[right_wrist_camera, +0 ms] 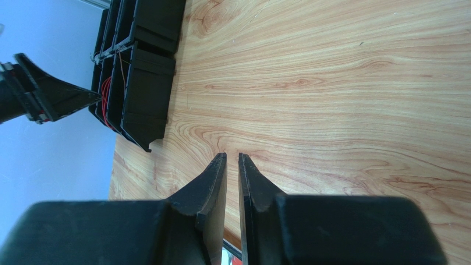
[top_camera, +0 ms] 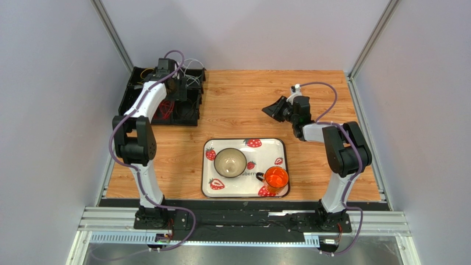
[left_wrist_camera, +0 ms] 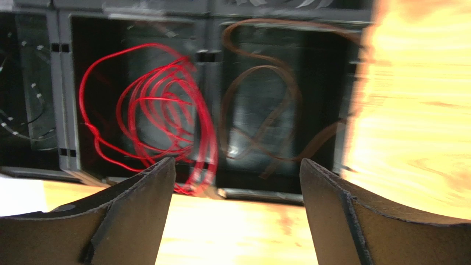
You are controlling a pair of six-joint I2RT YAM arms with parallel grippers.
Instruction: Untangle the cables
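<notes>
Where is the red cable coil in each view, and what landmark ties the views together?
Top external: the red cable coil lies in a near compartment of the black bin, upper left of the picture.
Left wrist: the coil fills the centre-left compartment, somewhat blurred.
Right wrist: only a thin red sliver shows near the left edge, between bin walls.
Shared landmark: the black bin, seen in all three views.

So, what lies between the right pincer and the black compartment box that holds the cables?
Only bare wooden table lies between the right pincer and the black compartment box holding the cables, as seen in the top and right wrist views.
</notes>
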